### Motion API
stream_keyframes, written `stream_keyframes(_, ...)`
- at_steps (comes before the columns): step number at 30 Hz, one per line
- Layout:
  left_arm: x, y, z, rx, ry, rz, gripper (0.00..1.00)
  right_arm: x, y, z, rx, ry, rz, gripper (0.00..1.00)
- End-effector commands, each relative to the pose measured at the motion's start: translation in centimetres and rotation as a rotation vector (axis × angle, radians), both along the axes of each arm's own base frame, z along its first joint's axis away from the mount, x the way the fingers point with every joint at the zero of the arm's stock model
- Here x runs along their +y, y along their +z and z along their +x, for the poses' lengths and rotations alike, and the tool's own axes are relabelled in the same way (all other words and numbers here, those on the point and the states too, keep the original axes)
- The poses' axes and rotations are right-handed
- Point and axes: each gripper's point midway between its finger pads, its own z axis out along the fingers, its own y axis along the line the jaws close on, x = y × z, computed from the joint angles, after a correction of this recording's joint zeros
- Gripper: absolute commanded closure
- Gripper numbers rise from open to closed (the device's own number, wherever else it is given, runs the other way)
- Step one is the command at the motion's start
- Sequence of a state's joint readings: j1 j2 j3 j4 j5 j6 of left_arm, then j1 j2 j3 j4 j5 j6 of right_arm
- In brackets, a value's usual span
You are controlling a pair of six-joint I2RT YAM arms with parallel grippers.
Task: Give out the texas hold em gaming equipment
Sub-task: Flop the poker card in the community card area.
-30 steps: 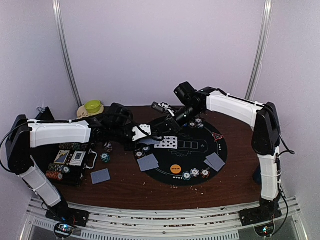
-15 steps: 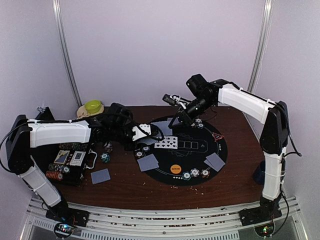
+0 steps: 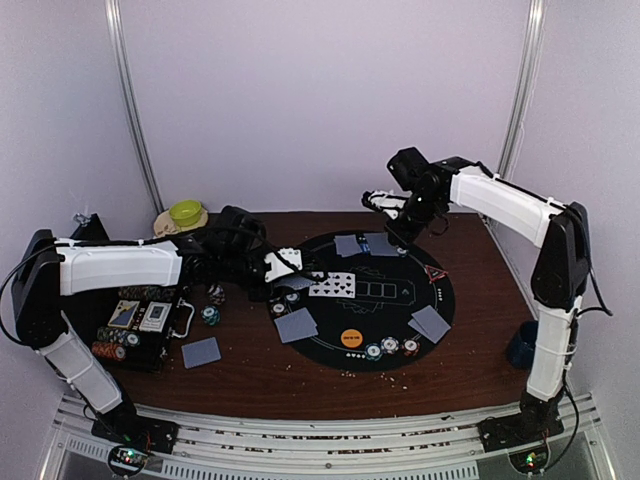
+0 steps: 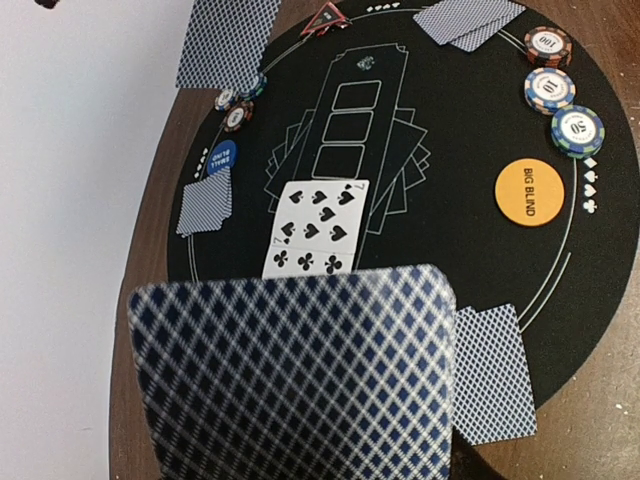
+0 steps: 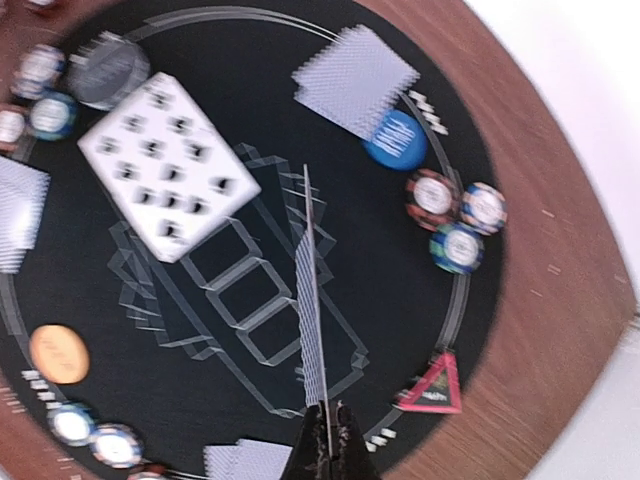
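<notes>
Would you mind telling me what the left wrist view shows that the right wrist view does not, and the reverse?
Only the left wrist: a blue-patterned card filling the foreground. Only the right wrist: the right gripper shut on an edge-on card. Both: the face-up cards, orange disc, blue disc and red triangle.

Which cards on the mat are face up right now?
The overlapping pair beside the printed boxes on the mat, showing black pips; the other cards there show patterned backs.
</notes>
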State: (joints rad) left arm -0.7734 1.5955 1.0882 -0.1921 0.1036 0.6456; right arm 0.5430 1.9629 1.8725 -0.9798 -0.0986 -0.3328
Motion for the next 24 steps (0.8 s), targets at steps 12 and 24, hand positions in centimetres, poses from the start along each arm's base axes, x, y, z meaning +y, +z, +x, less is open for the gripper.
stream_keyframes(12, -0.6, 0.9, 0.3, -0.022, -0.009, -0.032, 0.45, -1.4, -3.4, -0.6, -0.317, -0.085, -0.710, 1.00)
stream_keyframes(24, -0.6, 0.8, 0.2, -0.018, -0.011, -0.031, 0.45, 0.7, -7.9, -0.1, -0.267, -0.033, -0.758, 1.00)
